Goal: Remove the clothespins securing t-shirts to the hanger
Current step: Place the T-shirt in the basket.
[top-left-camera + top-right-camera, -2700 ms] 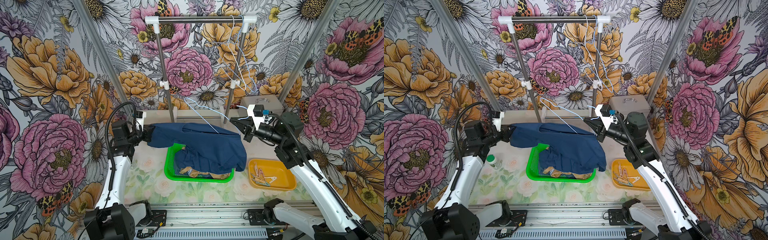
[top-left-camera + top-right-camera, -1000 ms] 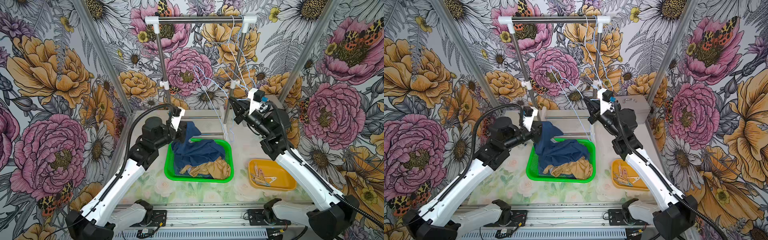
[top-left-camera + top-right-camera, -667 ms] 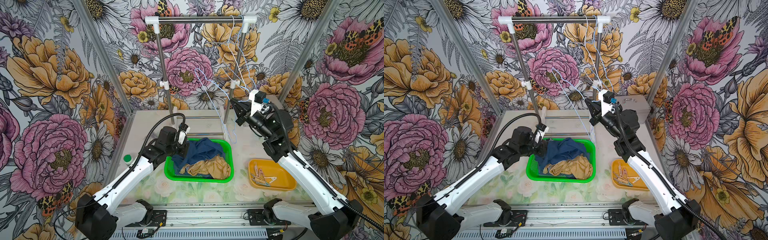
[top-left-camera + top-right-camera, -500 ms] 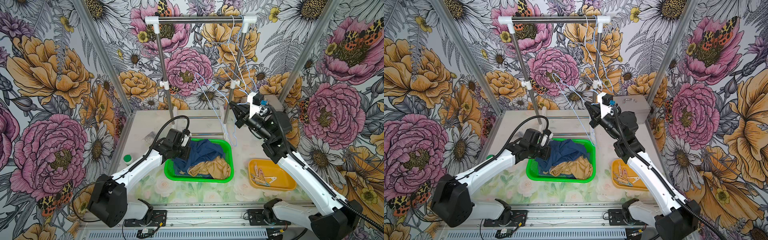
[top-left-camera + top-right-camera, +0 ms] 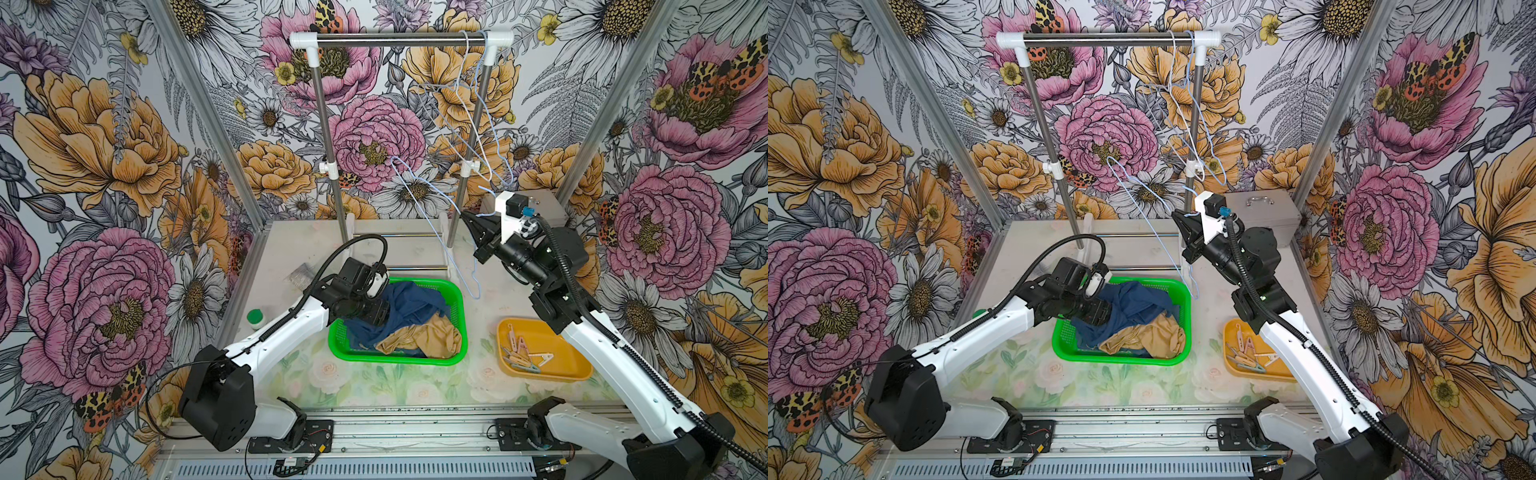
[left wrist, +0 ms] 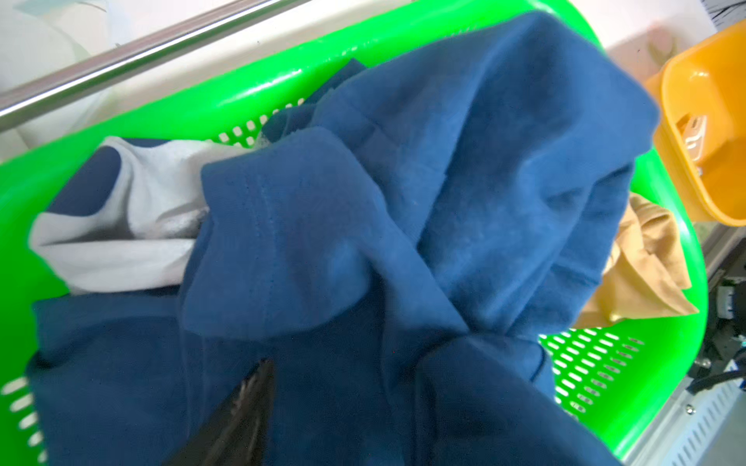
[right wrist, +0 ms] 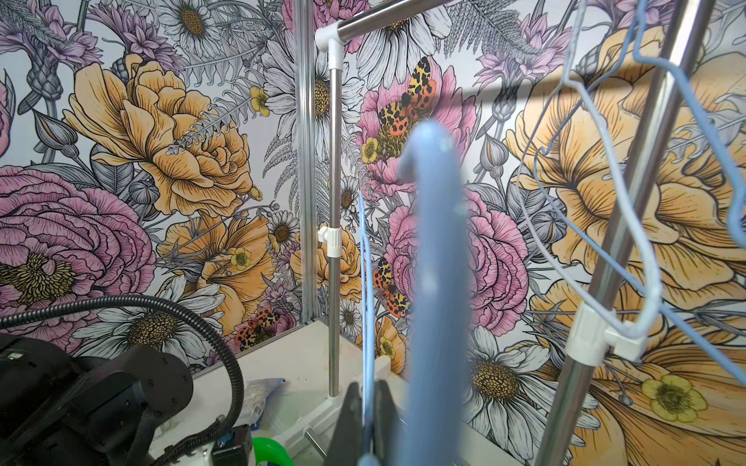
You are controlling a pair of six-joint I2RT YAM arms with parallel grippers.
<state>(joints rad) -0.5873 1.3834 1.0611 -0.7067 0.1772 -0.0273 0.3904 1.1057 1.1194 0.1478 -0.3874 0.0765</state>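
Observation:
Two t-shirts lie bunched in the green basket (image 5: 457, 299): a navy one (image 5: 415, 303) (image 5: 1133, 303) (image 6: 444, 201) over a tan one (image 5: 424, 336) (image 5: 1150, 336) (image 6: 646, 274). My left gripper (image 5: 380, 316) (image 5: 1100, 311) (image 6: 351, 383) is sunk into the navy cloth, jaws open, one finger (image 6: 250, 403) showing and the other under a fold. My right gripper (image 5: 465, 216) (image 5: 1177, 216) (image 7: 367, 387) is shut on a bare light-blue wire hanger (image 5: 432, 199) (image 5: 1142, 187) beside the rack's right post. Several clothespins (image 5: 523, 353) (image 5: 1248, 349) lie in the orange tray (image 5: 573, 370).
The rack's steel rail (image 5: 399, 37) spans the back, with more wire hangers (image 5: 478, 104) hooked at its right end. A green-capped bottle (image 5: 255, 318) and a plastic packet (image 5: 301, 274) sit left of the basket. A metal case (image 5: 1262, 212) stands at the back right.
The navy t-shirt, earlier stretched between both grippers, has come off the hanger and dropped into the basket. My left gripper followed it down and opened. The right arm kept hold of the bare hanger.

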